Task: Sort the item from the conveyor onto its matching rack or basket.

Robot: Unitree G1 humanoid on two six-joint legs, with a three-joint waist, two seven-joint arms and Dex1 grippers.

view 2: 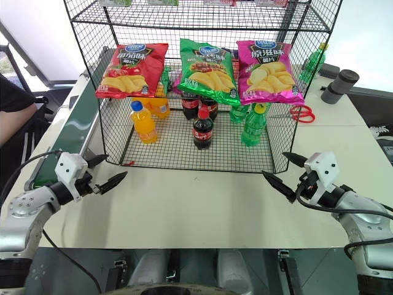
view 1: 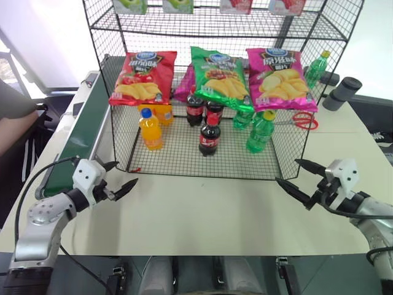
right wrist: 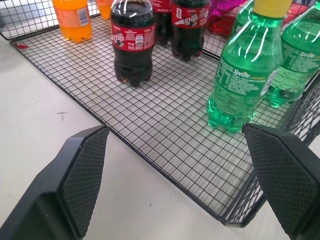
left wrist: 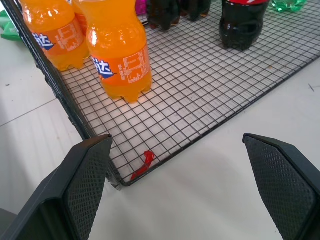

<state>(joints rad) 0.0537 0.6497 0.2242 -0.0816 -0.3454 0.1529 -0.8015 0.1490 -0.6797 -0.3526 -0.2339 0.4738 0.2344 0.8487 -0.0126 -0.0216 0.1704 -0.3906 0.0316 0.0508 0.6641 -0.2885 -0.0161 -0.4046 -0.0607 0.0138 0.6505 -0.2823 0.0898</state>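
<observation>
A big black wire rack [view 1: 202, 161] stands at the far side of a white table [view 1: 202, 215]. On its wire floor stands a small cola bottle [view 1: 209, 136] with a red cap and a red label. It is near the front edge of the rack, about in the middle, and it stands upright. Two more cola bottles [view 1: 202, 110] stand just behind it. An orange soda bottle [view 1: 150, 129] with a blue cap stands toward the rack's left side, with another one behind it. Green bottles [view 1: 260, 131] with yellow caps stand toward the right side. Three chip bags lie on the shelf above: a red bag [view 1: 143, 77], a green bag [view 1: 220, 76] and a pink bag [view 1: 280, 78]. The dark green conveyor belt [view 1: 78, 140] runs along the left edge of the table. Red scissors [view 1: 302, 120] lie on the table to the right of the rack. The left gripper [view 1: 121, 178] hangs over the table by the rack's front left corner, with its fingers spread wide and nothing in them. The right gripper [view 1: 299, 176] hangs by the rack's front right corner, also spread wide with nothing in it.
</observation>
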